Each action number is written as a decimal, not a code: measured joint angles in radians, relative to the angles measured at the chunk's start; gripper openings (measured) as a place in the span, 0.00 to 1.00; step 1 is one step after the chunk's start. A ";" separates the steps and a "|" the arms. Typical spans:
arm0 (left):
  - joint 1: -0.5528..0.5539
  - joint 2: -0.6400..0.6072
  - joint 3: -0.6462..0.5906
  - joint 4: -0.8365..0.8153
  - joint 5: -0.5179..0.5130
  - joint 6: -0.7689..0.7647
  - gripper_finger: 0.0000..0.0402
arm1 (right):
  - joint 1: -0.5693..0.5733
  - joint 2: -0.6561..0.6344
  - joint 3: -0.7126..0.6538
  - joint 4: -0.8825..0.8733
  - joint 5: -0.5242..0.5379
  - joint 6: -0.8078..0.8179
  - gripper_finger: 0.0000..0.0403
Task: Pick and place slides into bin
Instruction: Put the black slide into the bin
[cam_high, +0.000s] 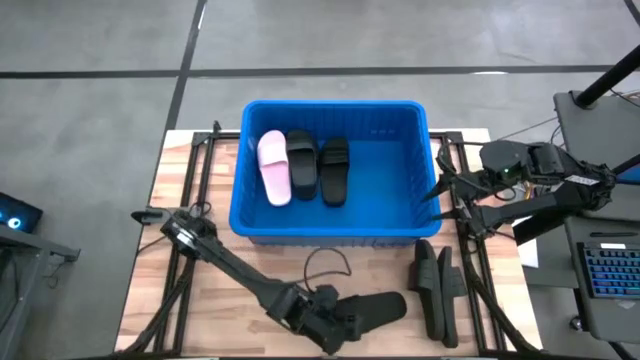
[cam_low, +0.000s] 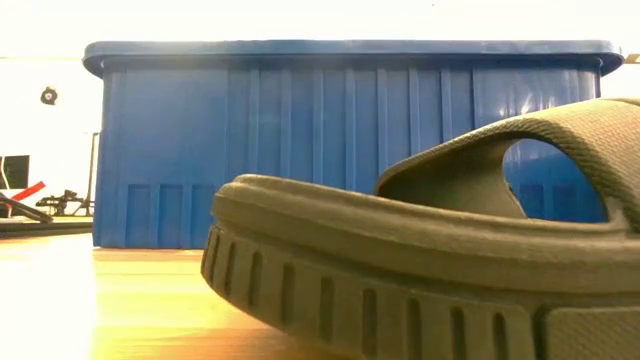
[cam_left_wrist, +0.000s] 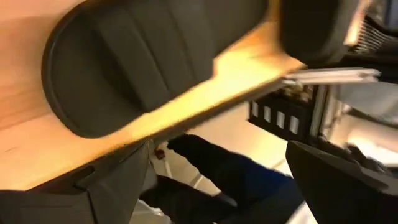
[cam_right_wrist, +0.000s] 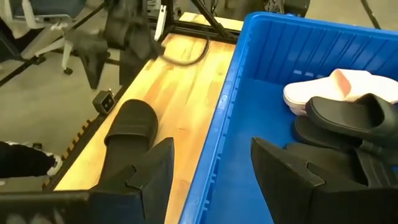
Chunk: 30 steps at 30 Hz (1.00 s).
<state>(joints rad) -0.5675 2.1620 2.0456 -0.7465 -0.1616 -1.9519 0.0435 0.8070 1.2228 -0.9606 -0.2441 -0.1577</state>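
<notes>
The blue bin (cam_high: 330, 215) stands at the table's middle and holds a pale pink slide (cam_high: 273, 167) and two black slides (cam_high: 318, 166). Another black slide (cam_high: 378, 309) lies sole down on the wood near the front edge. It also fills the low view (cam_low: 400, 270). My left gripper (cam_high: 345, 320) hovers just left of it, open, and the left wrist view shows this slide (cam_left_wrist: 137, 62) ahead of the gripper (cam_left_wrist: 217, 186), nothing between the fingers. My right gripper (cam_high: 437, 203) is open above the bin's right rim (cam_right_wrist: 217, 143), the gripper (cam_right_wrist: 211, 174) empty.
Two more black slides (cam_high: 436, 290) lie close together on the wood at the front right. A dark cable (cam_high: 325, 265) loops from my left arm above the table between the bin and the front edge. Black frame rails (cam_high: 185, 260) run along both sides of the table.
</notes>
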 joint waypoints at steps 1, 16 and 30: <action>-0.003 0.020 -0.003 0.011 -0.008 -0.014 0.91 | 0.000 0.000 0.000 -0.002 0.001 0.000 0.50; -0.011 0.139 -0.045 0.065 -0.140 -0.092 0.91 | 0.000 0.000 0.000 -0.002 0.001 0.010 0.50; 0.016 0.127 -0.262 0.408 -0.247 -0.137 0.88 | 0.000 0.000 0.000 -0.002 0.001 0.008 0.50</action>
<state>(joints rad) -0.5510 2.2891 1.7833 -0.3382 -0.4088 -2.0886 0.0437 0.8067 1.2228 -0.9623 -0.2432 -0.1497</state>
